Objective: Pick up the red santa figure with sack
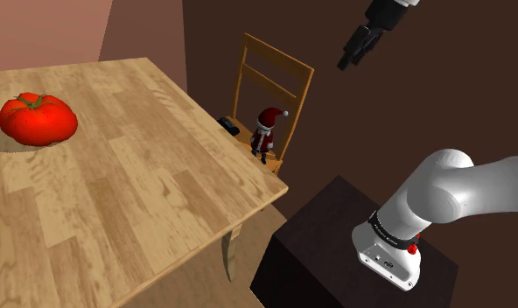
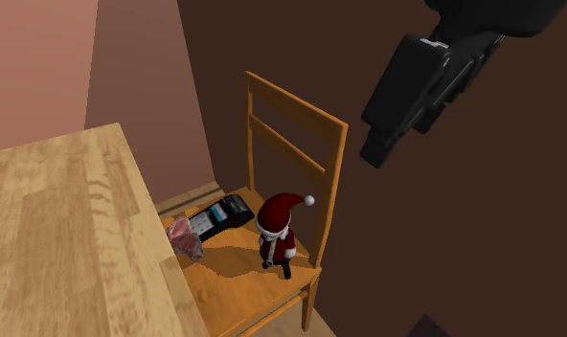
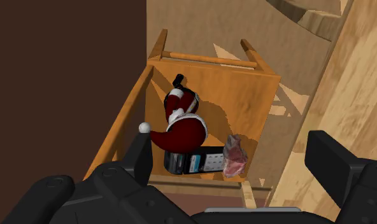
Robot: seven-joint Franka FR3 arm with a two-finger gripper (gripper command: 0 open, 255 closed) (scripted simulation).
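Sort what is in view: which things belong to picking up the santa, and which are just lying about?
Job: red santa figure with white-tipped hat; black two-finger gripper, open, above it; wooden slat-back chair it stands on.
Lying about: black handheld device with a screen; small pink crumpled packet; large red tomato; light wooden table.

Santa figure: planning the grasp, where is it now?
The santa figure stands on the seat of the wooden chair, right of a black device in the second exterior view, beside the table.
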